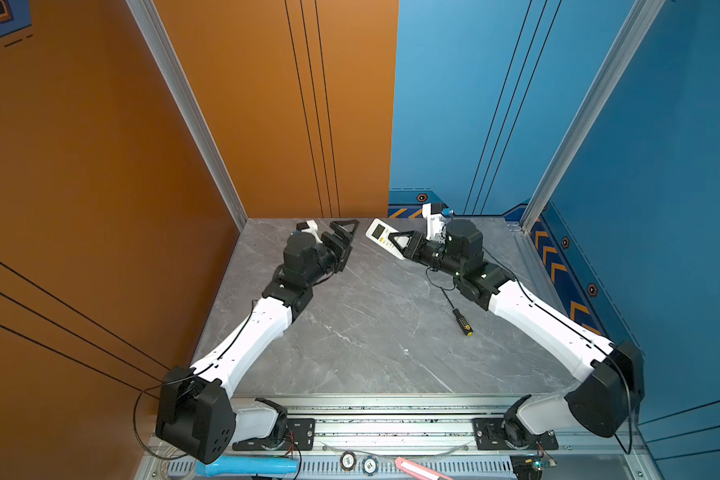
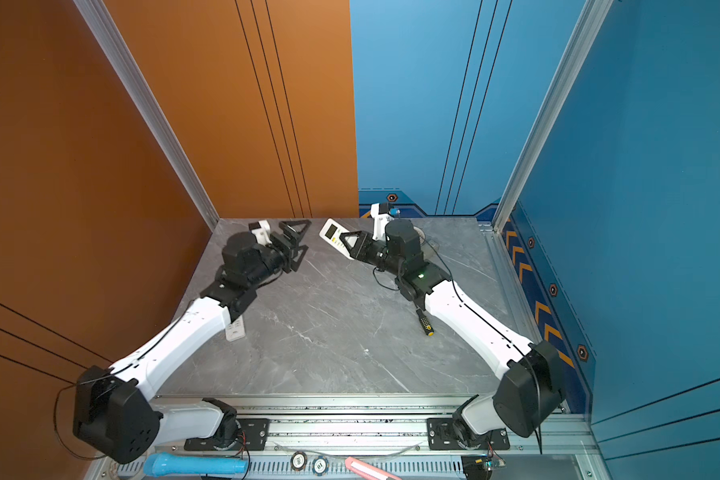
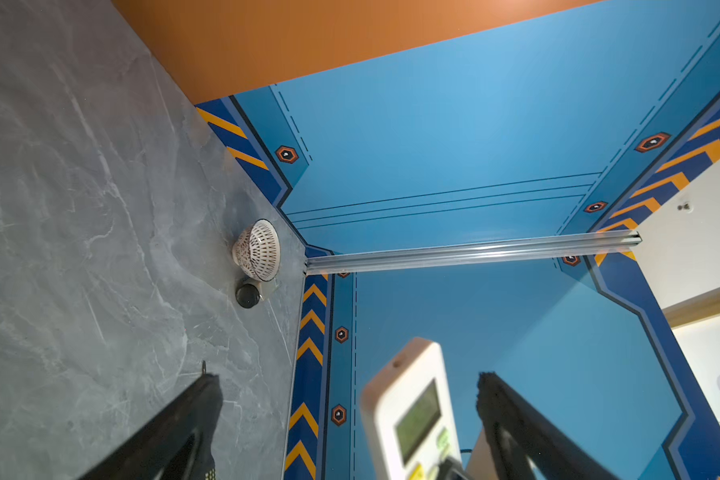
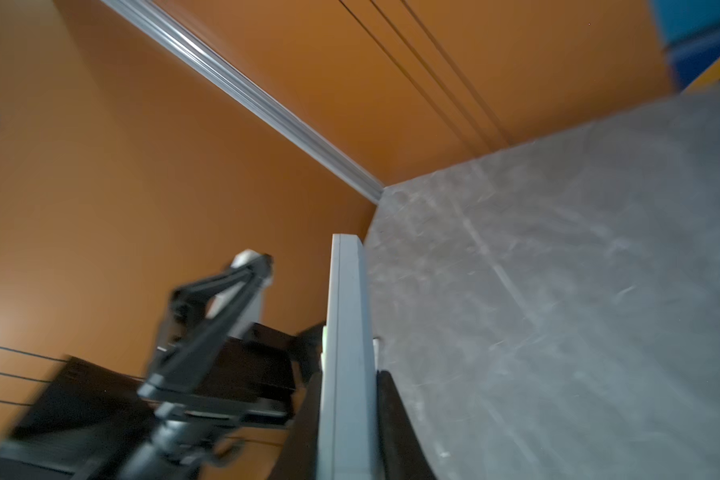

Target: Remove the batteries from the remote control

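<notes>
Plainly, right tool clamps the remote control; left tool gapes empty; its writing too small to read.

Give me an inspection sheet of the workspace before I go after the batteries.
Surface: grey marble-patterned tabletop, no damage seen.
Job's things: white remote control with green display, clamped by the right gripper; batteries not visible.
Clutter: black-and-yellow-handled screwdriver; small white rectangular plastic piece under the left arm; patterned white bowl in the far corner.
Grippers: left gripper open, fingers empty; right gripper shut on the remote.
Cables: thin black cable looping at the left arm's base.
Surroundings: orange wall, blue wall.
</notes>
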Robot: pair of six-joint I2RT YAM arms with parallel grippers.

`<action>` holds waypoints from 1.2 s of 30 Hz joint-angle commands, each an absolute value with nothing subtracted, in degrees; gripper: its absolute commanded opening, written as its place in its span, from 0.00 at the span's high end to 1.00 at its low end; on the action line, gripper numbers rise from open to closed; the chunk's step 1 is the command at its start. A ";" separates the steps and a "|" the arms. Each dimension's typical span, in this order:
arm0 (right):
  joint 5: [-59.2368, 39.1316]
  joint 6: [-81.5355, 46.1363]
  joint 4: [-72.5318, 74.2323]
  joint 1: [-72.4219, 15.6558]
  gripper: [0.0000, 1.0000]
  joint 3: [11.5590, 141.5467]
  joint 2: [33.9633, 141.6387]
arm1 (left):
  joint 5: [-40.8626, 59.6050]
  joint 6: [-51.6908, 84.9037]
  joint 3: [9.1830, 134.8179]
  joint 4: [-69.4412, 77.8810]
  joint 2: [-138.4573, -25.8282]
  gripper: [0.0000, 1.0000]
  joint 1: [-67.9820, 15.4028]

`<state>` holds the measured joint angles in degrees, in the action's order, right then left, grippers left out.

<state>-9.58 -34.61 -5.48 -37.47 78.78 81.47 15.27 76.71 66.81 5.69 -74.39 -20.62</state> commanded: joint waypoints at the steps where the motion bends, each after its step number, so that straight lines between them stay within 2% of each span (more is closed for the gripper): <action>1: 10.14 -0.74 -22.73 -43.03 1.00 78.32 79.32 | 25.71 73.33 73.70 -14.86 -76.00 0.02 -21.36; 4: 15.76 11.49 -11.42 -45.19 1.00 71.60 77.11 | 28.16 74.83 74.70 -16.15 -77.63 0.02 -23.20; 7: 15.77 20.12 -4.25 -47.55 1.00 68.81 76.74 | 28.68 75.74 74.42 -16.93 -78.42 0.02 -24.31; 12: 19.15 28.89 -2.46 -50.83 1.00 69.77 80.09 | 30.56 77.55 72.77 -15.21 -79.37 0.01 -25.84; 18: 20.53 40.15 -0.30 -54.99 1.00 69.55 82.84 | 30.90 80.83 67.74 -11.38 -80.16 0.13 -25.75; 19: 20.63 41.82 0.00 -55.52 1.00 69.45 83.21 | 30.68 81.03 67.36 -11.35 -80.24 0.19 -25.65; 22: 21.20 44.91 1.14 -56.70 1.00 68.77 83.91 | 30.00 80.68 66.94 -11.34 -80.46 0.32 -25.45; 27: 21.12 45.29 3.53 -57.13 1.00 66.91 83.38 | 29.40 80.80 64.27 -9.26 -79.49 0.66 -23.85; 30: 20.21 43.83 1.17 -57.16 0.91 66.20 82.87 | 27.74 80.85 62.59 -9.16 -78.02 0.75 -22.74; 31: 19.25 42.61 -0.31 -57.21 0.82 66.18 82.51 | 26.89 80.64 62.06 -9.22 -77.51 0.79 -22.44; 32: 18.31 41.32 -1.78 -57.26 0.70 66.26 82.24 | 26.05 80.59 61.68 -9.23 -77.17 0.83 -22.20; 34: 16.05 36.60 -4.92 -57.30 0.37 66.64 81.47 | 23.82 80.86 60.47 -8.38 -76.33 0.89 -21.87; 36: 12.95 30.50 -7.10 -57.40 0.17 66.95 80.63 | 21.34 80.86 59.42 -6.25 -75.78 0.91 -21.71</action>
<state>16.75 40.14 -3.25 -57.65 65.82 83.37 26.50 83.42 60.75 -9.67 -77.67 -22.61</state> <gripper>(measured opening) 0.761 0.189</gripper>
